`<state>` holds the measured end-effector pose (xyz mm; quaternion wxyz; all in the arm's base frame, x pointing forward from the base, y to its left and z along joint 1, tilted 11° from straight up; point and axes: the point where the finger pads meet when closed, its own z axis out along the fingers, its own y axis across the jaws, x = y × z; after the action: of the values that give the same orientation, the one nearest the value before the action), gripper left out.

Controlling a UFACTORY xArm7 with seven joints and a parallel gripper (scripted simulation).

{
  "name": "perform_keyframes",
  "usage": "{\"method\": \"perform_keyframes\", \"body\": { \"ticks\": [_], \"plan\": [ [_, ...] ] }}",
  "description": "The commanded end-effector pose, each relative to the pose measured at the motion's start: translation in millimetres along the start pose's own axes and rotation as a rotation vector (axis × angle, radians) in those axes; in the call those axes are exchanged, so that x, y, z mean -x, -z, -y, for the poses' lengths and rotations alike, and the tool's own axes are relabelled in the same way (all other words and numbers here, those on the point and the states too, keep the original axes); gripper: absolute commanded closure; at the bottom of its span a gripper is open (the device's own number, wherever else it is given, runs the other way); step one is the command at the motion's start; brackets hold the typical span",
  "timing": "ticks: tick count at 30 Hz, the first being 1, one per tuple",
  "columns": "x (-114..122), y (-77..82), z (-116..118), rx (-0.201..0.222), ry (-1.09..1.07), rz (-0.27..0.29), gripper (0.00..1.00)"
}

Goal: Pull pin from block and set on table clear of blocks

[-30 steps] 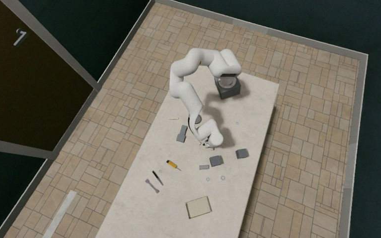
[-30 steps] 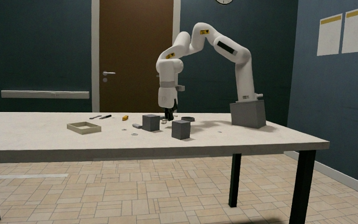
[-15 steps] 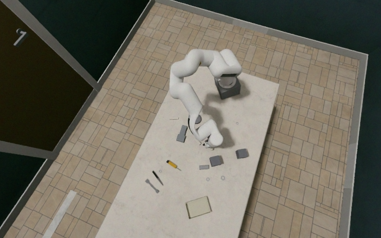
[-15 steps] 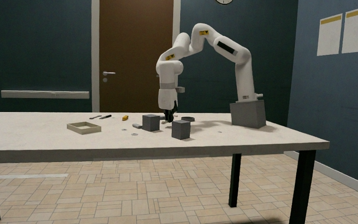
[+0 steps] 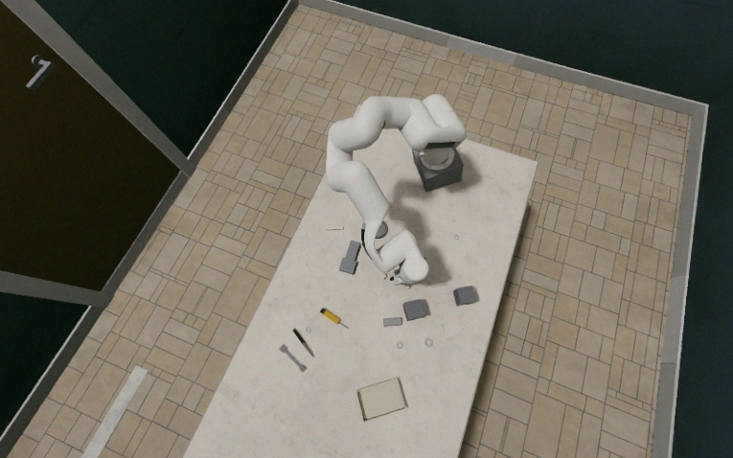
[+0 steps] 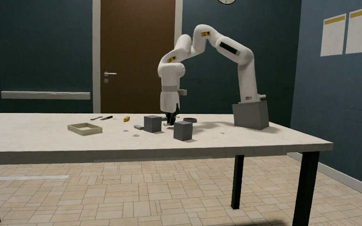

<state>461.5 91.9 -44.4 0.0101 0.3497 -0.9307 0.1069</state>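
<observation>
My gripper [image 5: 394, 278] [image 6: 171, 121] points straight down, low over the middle of the table, with its fingertips close to the surface. It is shut on a small pale pin that shows only as a sliver at the fingertips; most of it is hidden by the fingers and wrist. Two grey cube blocks stand to the front and left of it: one [image 5: 416, 309] [image 6: 152, 123] a short way off, the other [image 5: 465, 295] [image 6: 182, 130] further out. A long flat grey block [image 5: 350, 257] lies on the gripper's other side.
A short grey cylinder [image 5: 392, 321] [image 6: 138, 126] lies by the nearer cube, with washers [image 5: 428, 341] beyond it. A yellow-handled tool [image 5: 332, 316], pen [image 5: 303, 341] and wrench [image 5: 292, 356] lie further along. A shallow tray [image 5: 381, 398] [image 6: 84, 128] sits near the far end. A dark disc [image 6: 189, 120] and the arm's base [image 6: 250, 115] are behind.
</observation>
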Motion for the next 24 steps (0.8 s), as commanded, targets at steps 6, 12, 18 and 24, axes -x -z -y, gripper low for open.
{"method": "perform_keyframes", "body": {
  "ticks": [6, 12, 18, 24],
  "plan": [
    [1.6, -4.0, 0.4, -0.001, 0.0, 0.004, 1.0],
    [1.7, -6.2, 0.5, -0.001, 0.0, 0.004, 1.0],
    [2.0, -9.5, 0.6, -0.001, 0.0, 0.004, 1.0],
    [2.0, -9.6, 0.6, -0.001, 0.0, 0.004, 1.0]
  ]
}}
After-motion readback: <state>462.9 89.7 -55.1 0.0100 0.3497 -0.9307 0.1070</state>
